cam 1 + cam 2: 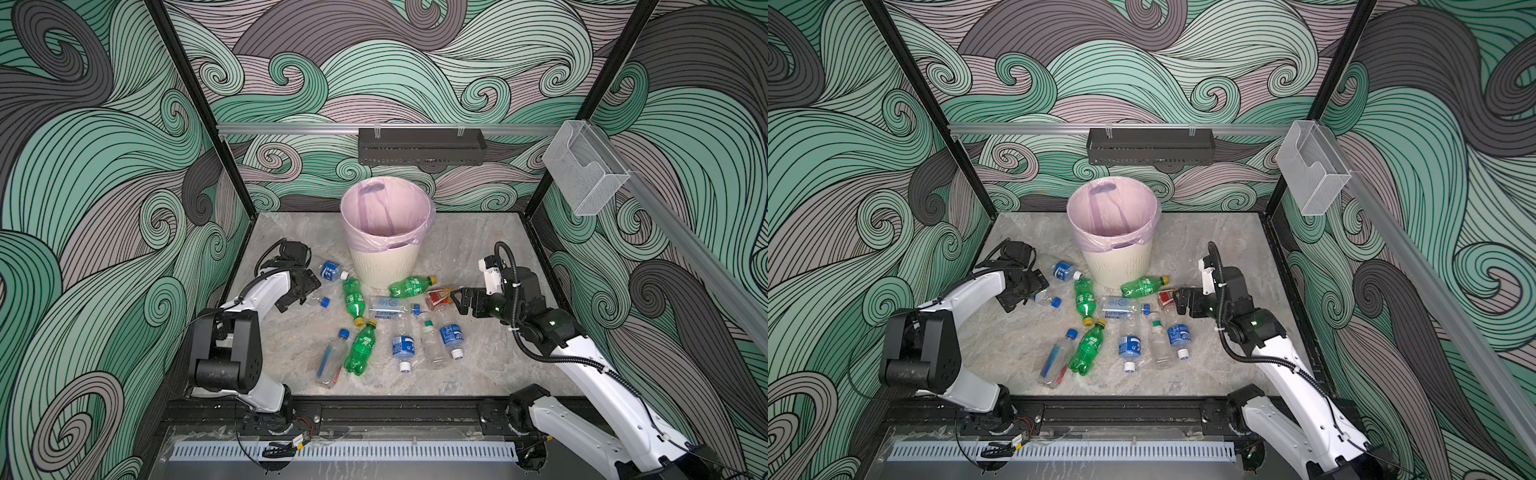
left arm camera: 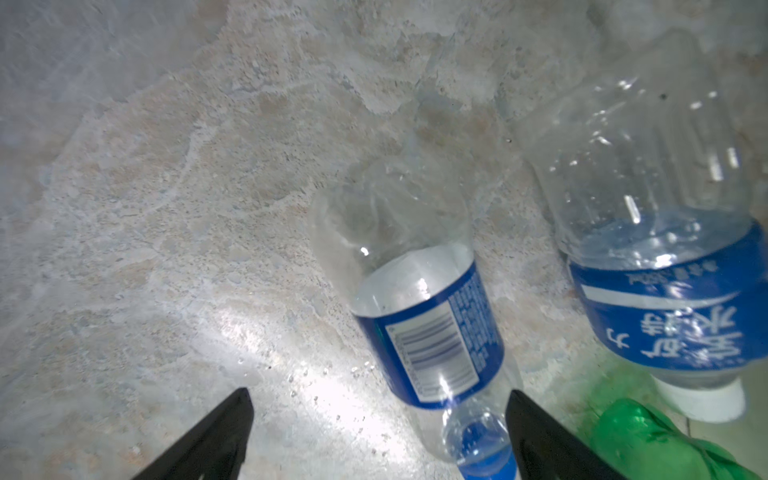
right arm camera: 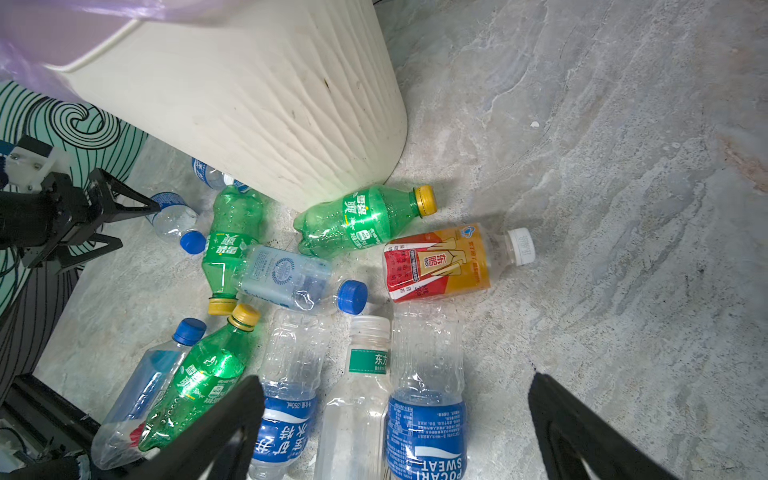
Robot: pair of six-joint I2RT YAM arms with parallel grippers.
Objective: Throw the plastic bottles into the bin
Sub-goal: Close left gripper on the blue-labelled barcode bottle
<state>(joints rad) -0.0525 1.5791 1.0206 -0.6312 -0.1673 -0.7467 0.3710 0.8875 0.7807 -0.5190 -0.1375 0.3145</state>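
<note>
Several plastic bottles lie on the stone floor in front of the bin, a cream ribbed basket with a pink liner. My left gripper is open and low beside a small clear blue-capped bottle. In the left wrist view that bottle lies with its neck just inside one finger; nothing is gripped. My right gripper is open, hovering at the orange red-labelled bottle. In the right wrist view, clear blue-labelled bottles lie on the floor below its gripper.
Green yellow-capped bottles lie in the pile by the bin's foot. A black perforated tray hangs on the back rail, a silver mesh box on the right rail. Patterned walls close in three sides.
</note>
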